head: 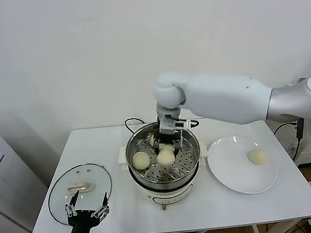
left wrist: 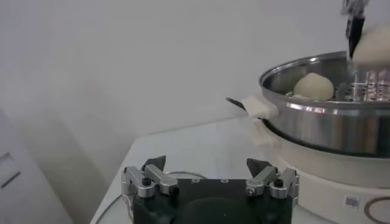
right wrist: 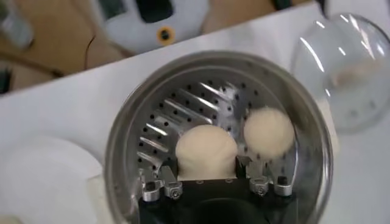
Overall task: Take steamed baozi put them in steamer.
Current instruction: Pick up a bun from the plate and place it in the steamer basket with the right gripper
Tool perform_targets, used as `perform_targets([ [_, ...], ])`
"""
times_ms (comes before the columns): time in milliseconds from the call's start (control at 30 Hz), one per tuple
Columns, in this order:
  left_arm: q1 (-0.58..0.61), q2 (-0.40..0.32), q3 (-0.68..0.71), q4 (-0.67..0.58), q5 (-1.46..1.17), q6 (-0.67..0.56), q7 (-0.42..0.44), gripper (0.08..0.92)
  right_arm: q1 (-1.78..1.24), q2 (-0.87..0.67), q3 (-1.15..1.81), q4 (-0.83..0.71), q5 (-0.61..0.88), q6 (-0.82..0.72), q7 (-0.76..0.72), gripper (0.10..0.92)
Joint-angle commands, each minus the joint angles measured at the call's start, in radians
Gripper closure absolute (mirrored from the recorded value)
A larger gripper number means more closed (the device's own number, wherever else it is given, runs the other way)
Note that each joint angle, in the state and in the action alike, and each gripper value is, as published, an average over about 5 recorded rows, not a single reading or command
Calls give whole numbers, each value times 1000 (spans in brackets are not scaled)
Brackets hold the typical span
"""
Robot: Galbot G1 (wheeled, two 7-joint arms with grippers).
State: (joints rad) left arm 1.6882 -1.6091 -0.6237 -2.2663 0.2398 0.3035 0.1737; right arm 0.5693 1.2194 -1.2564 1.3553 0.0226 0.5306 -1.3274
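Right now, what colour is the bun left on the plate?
Cream-white, plain; the bun shows best in the head view.

- The right gripper (head: 167, 143) hides part of the bun (head: 166, 156) it holds in the head view. Its fingertips (right wrist: 245, 164) are hard to see beside the bun (right wrist: 206, 151) in the right wrist view.
- In the left wrist view, the steamer (left wrist: 329, 122) is cut off by the picture's edge, and so is the held bun (left wrist: 373, 47).
- The rim hides the bottom of the other bun (left wrist: 313, 86) there.
- The glass lid (right wrist: 344, 67) is blurry and cut off in the right wrist view.
- Only part of the white plate (right wrist: 42, 176) shows there.
- The left gripper (head: 87, 208) is low in the head view, and its arm runs off the picture.
- The sticker (left wrist: 351, 201) on the steamer's base is too small to read.
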Motion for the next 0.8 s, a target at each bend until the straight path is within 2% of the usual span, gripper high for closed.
perform_targets([
  [33,2,-43,2,-4,-4,1,0,177,-76,46,-3,76,-152,131,16,465],
  [633,0,-46,2,-5,-9,3,1,177,-105,32,-2,69,-213,97,54,463],
  [700,0,-46,3,-5,-7,4,2,177,-102,28,-3,71,-213,85,70,444],
  [800,0,-45,4,-6,-6,4,3,177,-95,22,6,75,-202,62,83,375],
])
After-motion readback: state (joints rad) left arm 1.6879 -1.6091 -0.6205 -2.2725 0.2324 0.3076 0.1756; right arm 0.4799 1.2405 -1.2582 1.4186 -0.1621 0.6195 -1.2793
